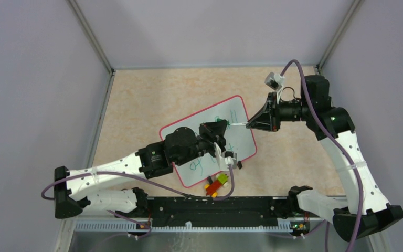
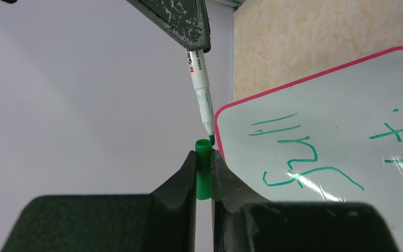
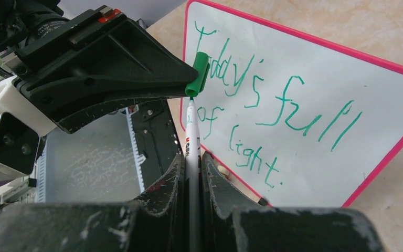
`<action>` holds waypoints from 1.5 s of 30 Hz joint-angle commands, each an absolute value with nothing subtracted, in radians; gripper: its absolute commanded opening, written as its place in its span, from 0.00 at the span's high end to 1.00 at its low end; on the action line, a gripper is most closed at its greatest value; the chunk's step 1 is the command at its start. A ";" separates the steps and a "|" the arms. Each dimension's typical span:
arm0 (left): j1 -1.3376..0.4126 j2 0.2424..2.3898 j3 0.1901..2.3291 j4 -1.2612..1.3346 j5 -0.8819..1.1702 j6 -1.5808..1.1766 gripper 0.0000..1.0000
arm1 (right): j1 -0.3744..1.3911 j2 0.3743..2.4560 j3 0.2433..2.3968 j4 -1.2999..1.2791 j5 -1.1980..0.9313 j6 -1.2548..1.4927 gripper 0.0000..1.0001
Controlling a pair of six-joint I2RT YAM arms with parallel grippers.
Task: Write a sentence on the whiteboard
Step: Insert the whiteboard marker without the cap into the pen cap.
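Observation:
The whiteboard (image 1: 244, 143) lies tilted on the tan table, with a red-pink rim. The sentence (image 3: 273, 100) in green marker reads "Today's full of light." in two lines; part of it shows in the left wrist view (image 2: 294, 163). My left gripper (image 2: 204, 155) is shut on a green marker cap (image 2: 203, 173) and holds it above the board. My right gripper (image 3: 191, 157) is shut on a white marker (image 3: 191, 134). The marker's green tip (image 2: 210, 137) sits at the cap's open mouth. In the top view the two grippers face each other, left (image 1: 224, 125) and right (image 1: 250, 125).
A small toy of red, yellow and green bricks (image 1: 216, 184) lies at the board's near edge. A small dark piece (image 1: 239, 165) lies beside the board's near right corner. A black rail (image 1: 215, 207) runs along the table's front. Grey walls enclose the table.

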State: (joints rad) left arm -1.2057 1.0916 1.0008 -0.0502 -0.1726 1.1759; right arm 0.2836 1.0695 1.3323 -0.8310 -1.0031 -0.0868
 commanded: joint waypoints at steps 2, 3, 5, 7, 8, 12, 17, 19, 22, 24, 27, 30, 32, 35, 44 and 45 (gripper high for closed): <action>-1.202 1.091 1.031 -0.067 -0.172 1.154 1.00 | 0.299 1.065 1.393 -0.817 -1.010 -0.109 1.00; -1.199 1.085 1.026 -0.072 -0.176 1.152 1.00 | 0.299 1.059 1.393 -0.821 -1.007 -0.112 1.00; -1.194 1.076 1.017 -0.087 -0.173 1.149 1.00 | 0.299 1.053 1.388 -0.821 -1.006 -0.114 1.00; -1.193 1.074 1.019 -0.093 -0.173 1.146 1.00 | 0.300 1.054 1.386 -0.823 -1.009 -0.114 1.00; -1.193 1.076 1.023 -0.098 -0.168 1.146 1.00 | 0.301 1.055 1.385 -0.820 -1.010 -0.111 1.00; -1.195 1.091 1.049 -0.104 -0.155 1.136 1.00 | 0.301 1.063 1.387 -0.818 -1.008 -0.110 1.00; -1.195 1.096 1.058 -0.106 -0.135 1.121 1.00 | 0.308 1.064 1.382 -0.827 -0.986 -0.124 1.00; -1.195 1.098 1.063 -0.103 -0.136 1.107 1.00 | 0.310 1.063 1.378 -0.829 -0.974 -0.129 1.00; -1.195 1.099 1.072 -0.108 -0.137 1.097 1.00 | 0.313 1.063 1.376 -0.829 -0.968 -0.132 1.00; -1.195 1.098 1.075 -0.111 -0.137 1.096 1.00 | 0.314 1.064 1.377 -0.826 -0.969 -0.131 1.00; -1.195 1.100 1.078 -0.113 -0.136 1.091 1.00 | 0.315 1.066 1.381 -0.824 -0.973 -0.129 1.00; -1.195 1.104 1.079 -0.111 -0.134 1.086 1.00 | 0.315 1.065 1.383 -0.826 -0.975 -0.129 1.00; -1.195 1.106 1.083 -0.112 -0.135 1.079 1.00 | 0.317 1.065 1.381 -0.831 -0.975 -0.132 1.00; -1.195 1.101 1.073 -0.109 -0.137 1.081 1.00 | 0.317 1.062 1.380 -0.834 -0.976 -0.135 1.00; -1.178 1.093 1.073 -0.122 -0.148 1.068 1.00 | 0.317 1.052 1.375 -0.844 -0.966 -0.144 1.00; -1.178 1.092 1.074 -0.123 -0.147 1.068 1.00 | 0.316 1.052 1.374 -0.843 -0.966 -0.145 1.00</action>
